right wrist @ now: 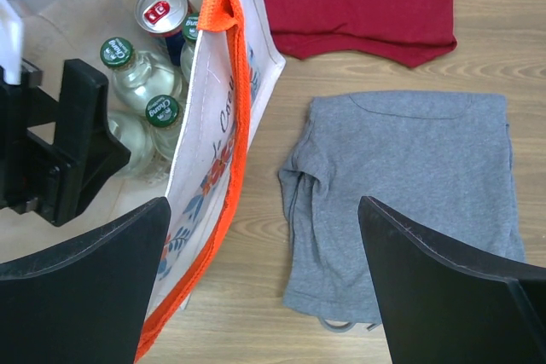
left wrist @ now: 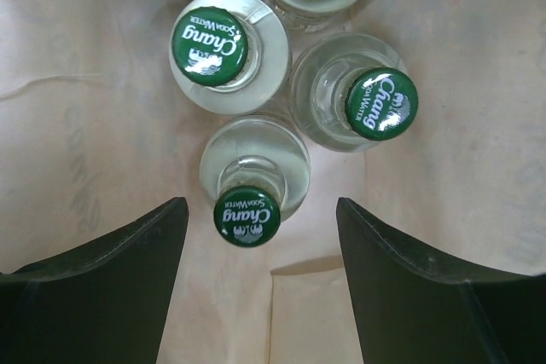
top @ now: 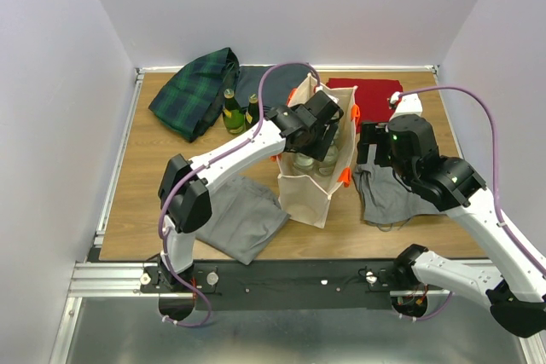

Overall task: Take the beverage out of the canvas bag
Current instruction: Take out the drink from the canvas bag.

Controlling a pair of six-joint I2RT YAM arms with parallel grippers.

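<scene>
3 plain pale walls (top: 299, 6) enclose a wooden tabletop (top: 145, 185) with an aluminium rail (top: 111, 277) along its near edge.

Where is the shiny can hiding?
The can stands inside the canvas bag, at the upper left of the right wrist view. It is right beside the green-capped bottles.

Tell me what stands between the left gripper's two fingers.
A green-capped bottle, standing in the canvas bag, untouched; the left wrist view shows it.
</scene>
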